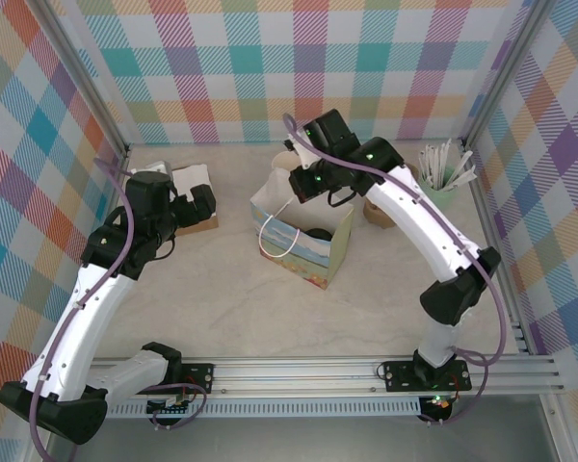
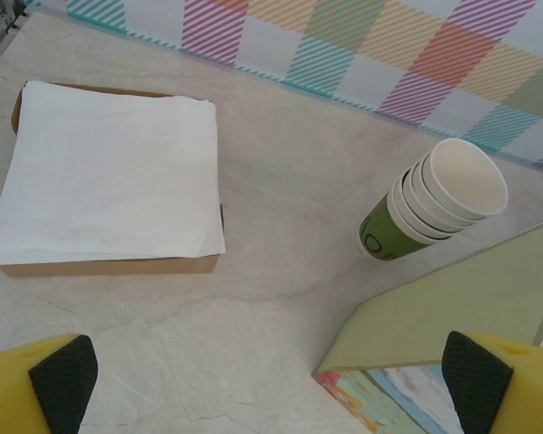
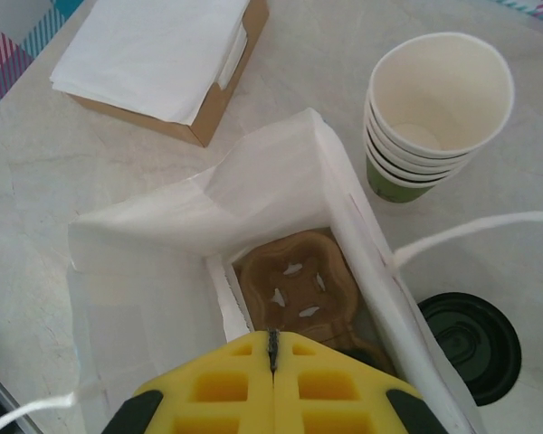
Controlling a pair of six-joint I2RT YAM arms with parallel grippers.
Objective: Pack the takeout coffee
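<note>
Right wrist view shows the coffee (image 3: 460, 339) from above as a round black lid, low down and just past the right wall of the bag (image 3: 145, 271). It reads as standing on the table beside the bag, not inside it. From the top external view another black lid can be seen inside the bag, toward its right end. Inside the bag, a brown carrier (image 3: 294, 289) lies flat on the bottom with a black-lidded cup in it.

The right gripper (image 3: 271, 353) hangs over the bag's mouth, clenched with its yellow fingers pressed together and nothing between them. A white handle (image 3: 471, 231) crosses the air just above the lid. Beyond are the stacked cups (image 3: 434, 117) and the napkins (image 3: 154, 45). The left gripper (image 2: 271, 380) is spread wide and empty, near the bag's green side (image 2: 452, 307) but apart from it.

Judging from this, packing is not yet done, and several things could go wrong:
- The handle could snag a finger reaching for the lid and drag or tip the bag, which nothing steadies.
- Too hard a squeeze could crush the paper cup or pop its lid.
- The cup's base could catch the soft rim on the way in and fold the wall.
- A miss of the carrier's well would leave the cup tilted.
</note>
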